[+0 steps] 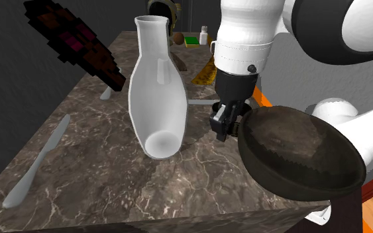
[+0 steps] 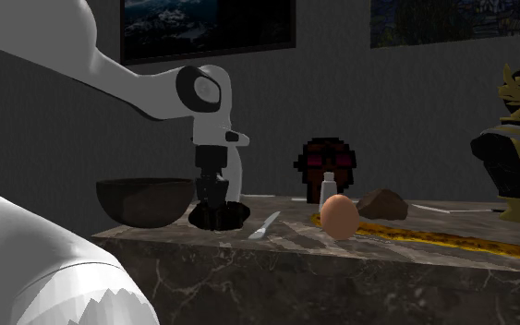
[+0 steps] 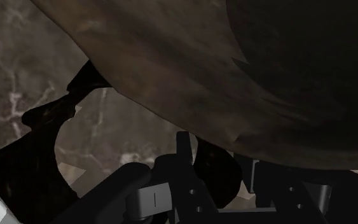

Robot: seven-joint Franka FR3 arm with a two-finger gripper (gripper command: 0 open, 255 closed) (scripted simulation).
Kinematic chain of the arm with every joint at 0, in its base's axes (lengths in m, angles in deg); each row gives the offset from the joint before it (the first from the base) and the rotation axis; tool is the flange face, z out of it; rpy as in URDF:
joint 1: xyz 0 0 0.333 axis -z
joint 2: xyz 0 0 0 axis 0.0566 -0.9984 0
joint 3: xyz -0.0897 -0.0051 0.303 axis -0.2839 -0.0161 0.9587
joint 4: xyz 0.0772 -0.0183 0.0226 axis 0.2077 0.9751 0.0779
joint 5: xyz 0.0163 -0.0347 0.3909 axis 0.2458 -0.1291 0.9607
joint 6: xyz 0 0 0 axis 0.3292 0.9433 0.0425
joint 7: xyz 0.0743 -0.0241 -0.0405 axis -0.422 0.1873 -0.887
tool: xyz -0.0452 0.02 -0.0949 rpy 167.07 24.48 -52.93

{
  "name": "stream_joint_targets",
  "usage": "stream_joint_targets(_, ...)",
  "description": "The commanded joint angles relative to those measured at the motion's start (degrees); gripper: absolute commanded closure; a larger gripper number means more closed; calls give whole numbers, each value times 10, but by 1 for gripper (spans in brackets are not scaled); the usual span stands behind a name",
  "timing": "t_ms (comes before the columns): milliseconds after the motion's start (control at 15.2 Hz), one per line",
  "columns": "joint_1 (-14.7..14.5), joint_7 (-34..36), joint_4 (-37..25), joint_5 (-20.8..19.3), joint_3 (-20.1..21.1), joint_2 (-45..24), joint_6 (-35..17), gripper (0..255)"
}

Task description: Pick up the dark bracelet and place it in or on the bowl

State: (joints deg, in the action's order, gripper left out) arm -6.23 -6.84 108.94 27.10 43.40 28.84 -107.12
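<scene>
Judging the dark bracelet (image 3: 25, 172) beside the bowl (image 1: 297, 155) light, stiff and slippery, we favour pinching its thin band; whether the claw (image 1: 223, 131) grips it, we cannot tell.

Arm (image 1: 248, 26): in the shoulder view it is seen coming in from 1 o'clock; a further white link is seen at 4 o'clock. In the second exterior view it is stretched from 10 o'clock toward the middle.
Wrist (image 1: 236, 85): it is held almost upright, and its dark end is turned to 6 o'clock.
Gripper (image 1: 226, 127): it is held low under the wrist and pointed to 6 o'clock, with a slight lean to 7 o'clock in the shoulder view.
</scene>
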Motion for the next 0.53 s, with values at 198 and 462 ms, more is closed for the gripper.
stream_joint_targets(198, 1, 0, 2, -1, 0, 0, 1, 255)
stream_joint_targets(462, 4, 2, -29, -9, -8, -3, 30, 255)
